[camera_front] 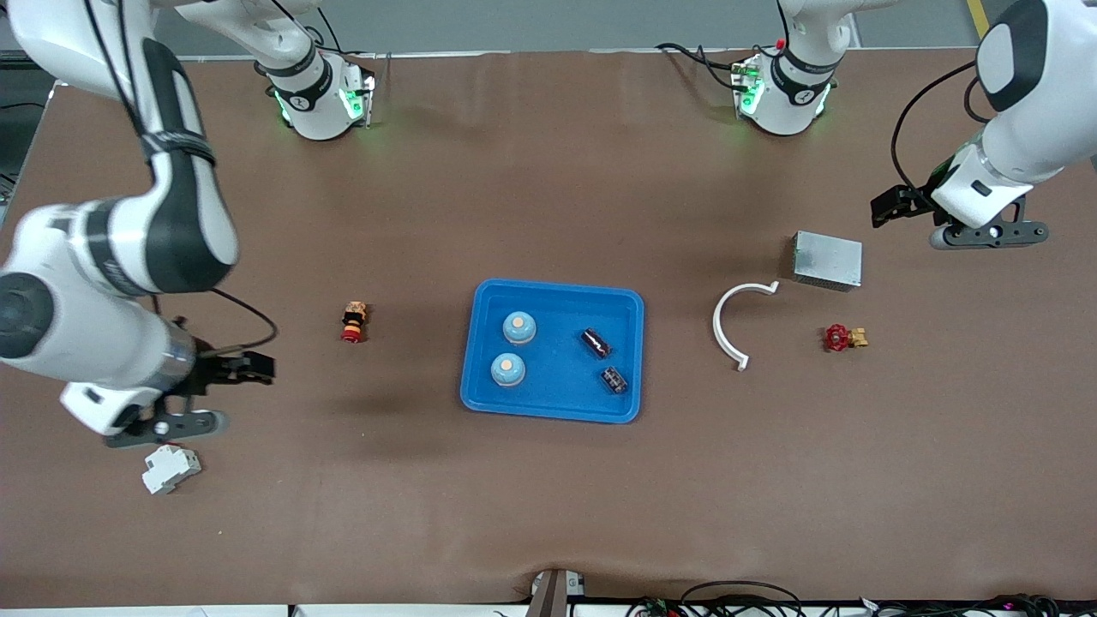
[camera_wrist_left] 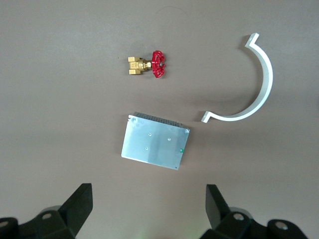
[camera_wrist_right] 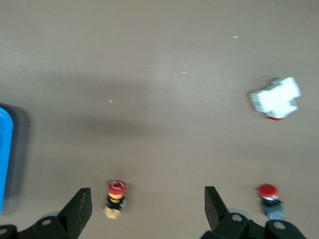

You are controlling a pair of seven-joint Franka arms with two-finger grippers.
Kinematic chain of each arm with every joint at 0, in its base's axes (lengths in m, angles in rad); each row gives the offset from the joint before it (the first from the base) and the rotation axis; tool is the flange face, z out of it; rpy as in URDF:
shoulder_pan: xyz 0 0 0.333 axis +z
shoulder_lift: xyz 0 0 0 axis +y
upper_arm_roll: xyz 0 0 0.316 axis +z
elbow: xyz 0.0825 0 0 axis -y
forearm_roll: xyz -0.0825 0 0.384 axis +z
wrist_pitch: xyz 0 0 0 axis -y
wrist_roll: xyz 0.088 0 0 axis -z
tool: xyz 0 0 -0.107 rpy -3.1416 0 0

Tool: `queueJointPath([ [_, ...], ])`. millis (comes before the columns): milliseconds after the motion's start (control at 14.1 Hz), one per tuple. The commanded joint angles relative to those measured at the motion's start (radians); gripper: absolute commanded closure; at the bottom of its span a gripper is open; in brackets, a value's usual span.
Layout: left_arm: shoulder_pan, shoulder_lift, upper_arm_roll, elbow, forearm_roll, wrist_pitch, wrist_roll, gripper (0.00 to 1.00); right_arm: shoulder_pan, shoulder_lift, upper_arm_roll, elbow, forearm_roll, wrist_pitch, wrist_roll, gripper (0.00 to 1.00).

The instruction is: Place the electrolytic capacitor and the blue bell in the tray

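The bright-blue tray (camera_front: 557,386) lies mid-table. In it are two blue bells (camera_front: 518,326) (camera_front: 508,369) toward the right arm's end and two dark electrolytic capacitors (camera_front: 596,343) (camera_front: 614,379) toward the left arm's end. My left gripper (camera_front: 987,233) hangs open and empty over bare table at the left arm's end, beside a silver box; its wrist view shows the open gripper (camera_wrist_left: 148,196). My right gripper (camera_front: 167,424) hangs open and empty at the right arm's end, over the table near a white breaker; its wrist view shows the open gripper (camera_wrist_right: 147,199) and the tray's edge (camera_wrist_right: 5,159).
A silver metal box (camera_front: 827,260), a white curved clamp (camera_front: 728,330) and a red-handled brass valve (camera_front: 842,338) lie toward the left arm's end. A red push button (camera_front: 353,321) and a white breaker (camera_front: 170,469) lie toward the right arm's end. A second red button (camera_wrist_right: 269,199) shows in the right wrist view.
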Motion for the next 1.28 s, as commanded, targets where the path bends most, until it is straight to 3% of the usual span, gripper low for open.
queueJointPath([
  [0, 0.023, -0.085, -0.007, -0.1, -0.025, 0.058, 0.052, 0.0, -0.061, -0.104, 0.021, -0.043, 0.003, -0.054, -0.04, 0.0],
  [213, 0.022, -0.085, -0.007, -0.083, -0.026, 0.061, 0.049, 0.0, -0.076, -0.217, 0.019, -0.113, -0.003, -0.06, -0.029, 0.0],
  [427, 0.023, -0.056, -0.006, 0.028, -0.026, 0.037, 0.023, 0.0, -0.077, -0.324, 0.018, -0.187, -0.003, -0.069, 0.038, 0.0],
  [640, 0.025, 0.022, 0.002, 0.275, -0.02, -0.119, -0.014, 0.0, -0.096, -0.424, 0.019, -0.29, 0.012, -0.072, 0.142, 0.0],
  [782, 0.029, 0.141, 0.002, 0.526, -0.016, -0.276, -0.027, 0.0, -0.103, -0.498, 0.019, -0.353, 0.012, -0.075, 0.15, 0.0],
  [925, 0.019, 0.255, -0.004, 0.695, -0.012, -0.344, -0.025, 0.0, -0.119, -0.527, 0.019, -0.357, 0.012, -0.116, 0.15, 0.0],
  [996, 0.012, 0.281, -0.009, 0.742, -0.011, -0.35, -0.024, 0.0, -0.125, -0.538, 0.019, -0.359, 0.012, -0.129, 0.15, 0.0],
  [1209, 0.008, 0.339, -0.012, 0.756, 0.004, -0.348, -0.01, 0.0, -0.128, -0.542, 0.019, -0.359, 0.012, -0.152, 0.152, 0.0],
])
